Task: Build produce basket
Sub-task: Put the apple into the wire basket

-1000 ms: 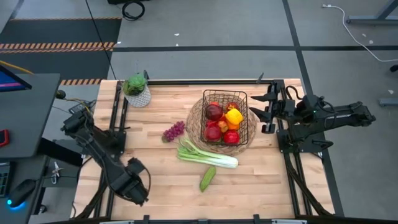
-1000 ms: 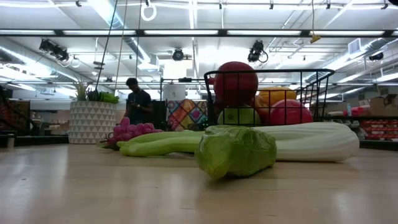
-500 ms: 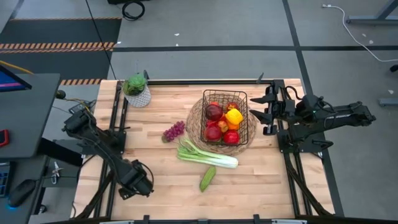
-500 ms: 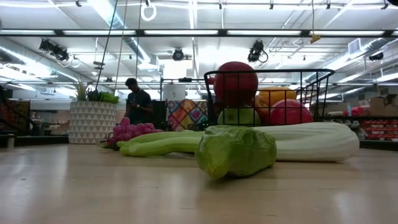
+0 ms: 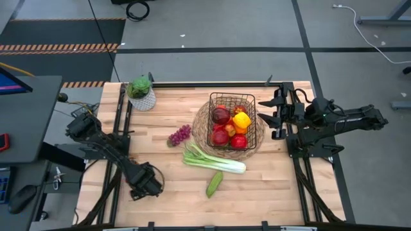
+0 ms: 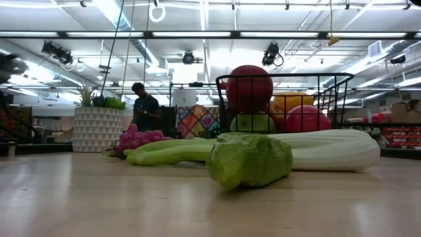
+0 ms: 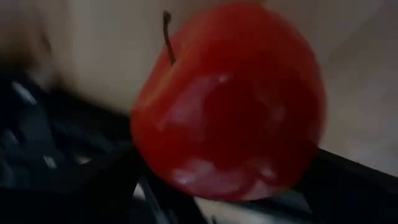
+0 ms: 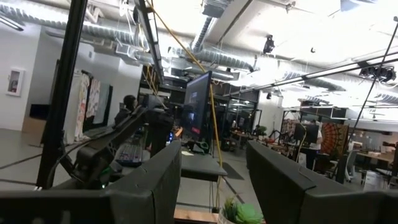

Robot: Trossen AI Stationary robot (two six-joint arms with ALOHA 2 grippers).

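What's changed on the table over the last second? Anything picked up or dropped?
The left gripper has swung along the table's near edge towards the cucumber, open, with a red apple close in front of it. Nothing was picked up or let go in this span. The right gripper stayed parked, open, beside the basket. Basket contents, leek, grapes and cucumber are unmoved.

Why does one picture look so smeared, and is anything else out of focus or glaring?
Left wrist view: the red apple fills the frame, soft and streaked, with white highlights on its skin. Low view: the green cucumber nearest the camera is blurry, and the ceiling lights are washed out. High view: evenly lit and sharp, with only soft shadows beside the basket. Right wrist view: bright ceiling glare.
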